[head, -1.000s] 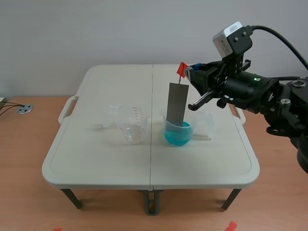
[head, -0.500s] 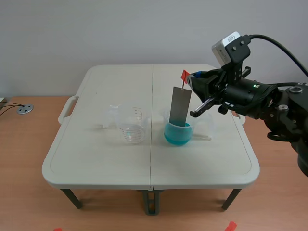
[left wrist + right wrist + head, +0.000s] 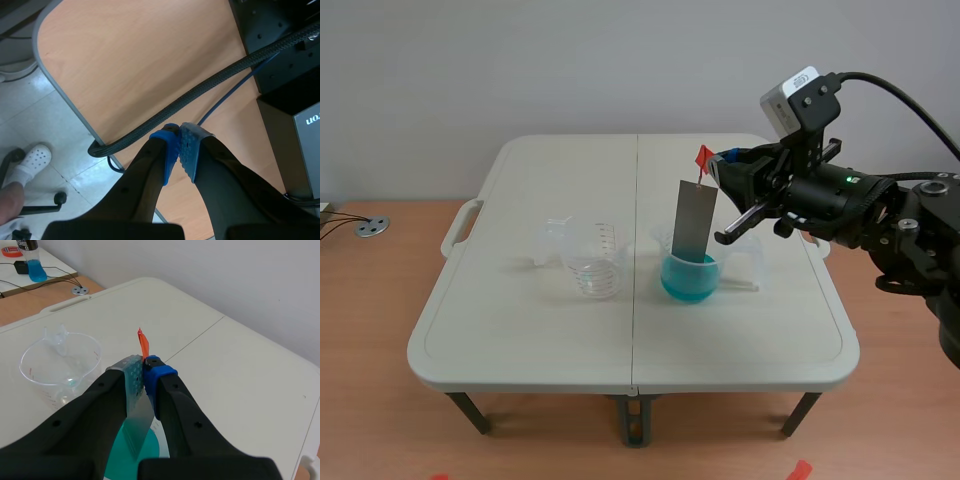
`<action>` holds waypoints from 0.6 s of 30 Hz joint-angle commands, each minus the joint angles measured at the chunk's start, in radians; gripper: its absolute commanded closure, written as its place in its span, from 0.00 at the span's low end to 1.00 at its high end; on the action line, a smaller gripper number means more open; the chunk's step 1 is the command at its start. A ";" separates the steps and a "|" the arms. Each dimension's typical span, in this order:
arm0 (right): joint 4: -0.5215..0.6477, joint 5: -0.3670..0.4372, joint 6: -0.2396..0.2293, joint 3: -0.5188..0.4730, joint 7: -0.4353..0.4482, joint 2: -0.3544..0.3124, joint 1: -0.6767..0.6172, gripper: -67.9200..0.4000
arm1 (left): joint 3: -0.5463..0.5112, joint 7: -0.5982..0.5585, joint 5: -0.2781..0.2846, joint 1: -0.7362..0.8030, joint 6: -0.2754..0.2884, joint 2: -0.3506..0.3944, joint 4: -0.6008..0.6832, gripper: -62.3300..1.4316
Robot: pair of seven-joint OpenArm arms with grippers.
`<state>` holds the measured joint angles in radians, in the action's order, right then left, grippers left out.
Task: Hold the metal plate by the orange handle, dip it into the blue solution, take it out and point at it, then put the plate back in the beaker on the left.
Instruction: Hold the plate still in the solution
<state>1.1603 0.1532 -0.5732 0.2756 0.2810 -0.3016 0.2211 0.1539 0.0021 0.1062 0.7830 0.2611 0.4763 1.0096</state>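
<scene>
In the scene view, the right tool grips the orange handle. The metal plate hangs upright with its lower end in the blue solution. The clear beaker stands apart on the table.

In the left wrist view, the left tool is clenched on nothing above a black cable.

In the right wrist view, the right tool's pads pinch the handle, and the plate hangs below them.

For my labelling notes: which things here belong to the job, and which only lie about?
Job: metal plate; orange handle; beaker of blue solution; left graduated beaker.
Lying about: round metal disc; bottle of blue liquid; both off the white table.
</scene>
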 commanded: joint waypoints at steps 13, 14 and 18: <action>0.003 0.001 -0.001 0.001 0.018 -0.003 0.023 0.97 | 0.003 -0.002 0.006 0.003 0.000 0.003 0.010 0.95; 0.003 -0.004 -0.001 0.001 0.018 -0.003 0.023 0.97 | 0.003 -0.002 0.006 0.003 0.000 0.003 0.010 0.95; 0.003 -0.012 -0.001 0.001 0.018 -0.003 0.023 0.97 | 0.003 -0.002 0.006 0.003 0.000 0.003 0.010 0.95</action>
<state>1.1603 0.1345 -0.5732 0.2756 0.2871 -0.3016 0.2207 0.1577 0.0032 0.1070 0.7811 0.2611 0.4763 1.0096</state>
